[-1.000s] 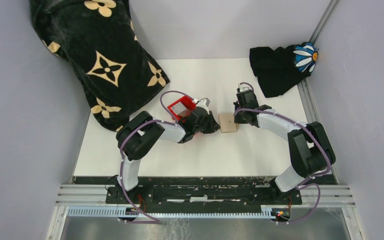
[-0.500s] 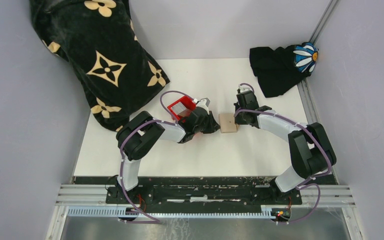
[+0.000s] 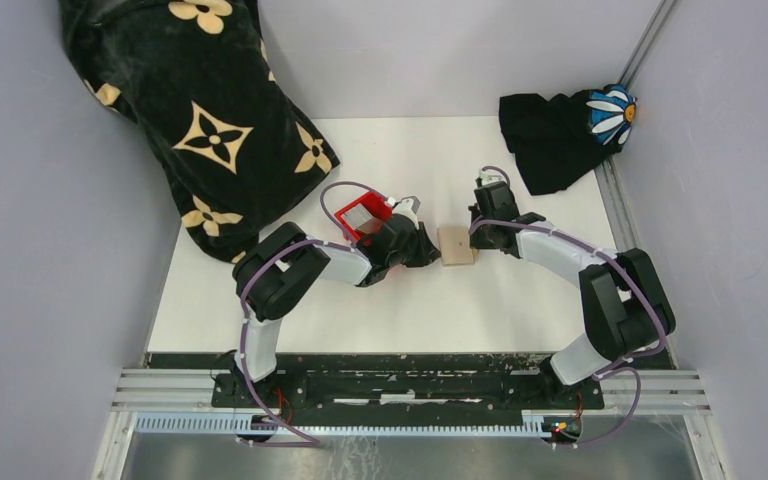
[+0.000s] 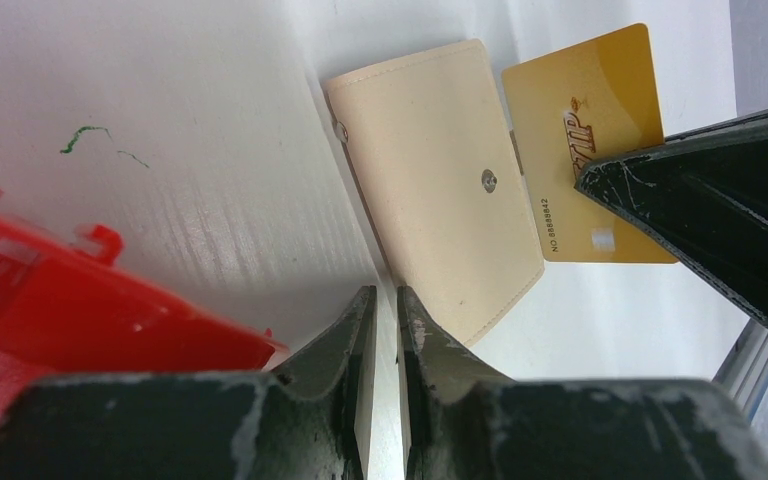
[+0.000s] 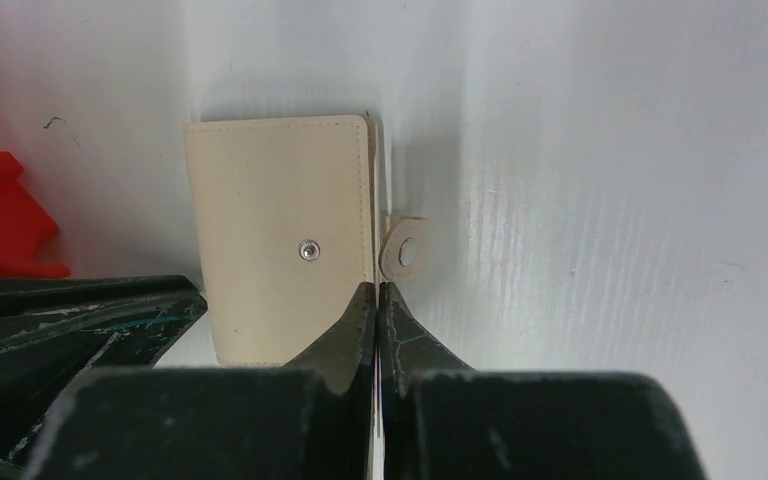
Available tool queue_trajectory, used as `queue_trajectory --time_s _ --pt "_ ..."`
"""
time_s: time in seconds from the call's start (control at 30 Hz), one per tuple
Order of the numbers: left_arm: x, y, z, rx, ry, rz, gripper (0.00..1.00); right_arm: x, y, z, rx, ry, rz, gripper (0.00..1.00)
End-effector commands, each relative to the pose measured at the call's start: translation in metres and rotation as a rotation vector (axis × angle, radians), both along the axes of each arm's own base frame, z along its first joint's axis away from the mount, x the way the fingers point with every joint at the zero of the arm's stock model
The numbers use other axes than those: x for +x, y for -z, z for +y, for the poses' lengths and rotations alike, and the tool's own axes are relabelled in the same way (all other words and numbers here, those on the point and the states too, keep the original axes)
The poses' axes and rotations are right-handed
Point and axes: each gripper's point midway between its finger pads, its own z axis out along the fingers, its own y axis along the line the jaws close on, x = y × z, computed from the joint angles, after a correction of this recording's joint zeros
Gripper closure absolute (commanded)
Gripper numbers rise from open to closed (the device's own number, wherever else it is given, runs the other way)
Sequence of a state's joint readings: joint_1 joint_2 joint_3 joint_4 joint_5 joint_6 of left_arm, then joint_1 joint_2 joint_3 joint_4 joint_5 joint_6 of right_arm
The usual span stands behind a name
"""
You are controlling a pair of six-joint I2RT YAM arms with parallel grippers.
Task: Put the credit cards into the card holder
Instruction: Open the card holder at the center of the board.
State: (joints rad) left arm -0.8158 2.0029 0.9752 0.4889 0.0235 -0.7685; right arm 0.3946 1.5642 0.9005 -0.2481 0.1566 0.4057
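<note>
Pinched-together right fingers [image 5: 345,335] sit at the card holder [image 5: 275,240] beside its tab [image 5: 403,252].

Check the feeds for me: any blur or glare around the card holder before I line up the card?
Left wrist view: card holder and gold card sharp, its print legible; red bin and left fingers blurred. Right wrist view: card holder sharp, streaky sheen on the table, right fingers soft. Top view: even light, no glare, card holder small.
</note>
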Motion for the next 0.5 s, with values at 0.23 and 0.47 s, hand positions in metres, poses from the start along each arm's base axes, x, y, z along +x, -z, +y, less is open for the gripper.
queue_trajectory --time_s 0.23,0.47 --pt "-0.0132 0.0385 0.0155 0.118 0.01 0.042 0.8 0.0019 -0.0041 0.0026 0.034 0.013 -0.036 0.99" --pt "-0.0134 0.0396 0.016 0.12 0.008 0.043 0.79 0.0027 -0.007 0.0064 0.058 0.012 -0.047 0.99"
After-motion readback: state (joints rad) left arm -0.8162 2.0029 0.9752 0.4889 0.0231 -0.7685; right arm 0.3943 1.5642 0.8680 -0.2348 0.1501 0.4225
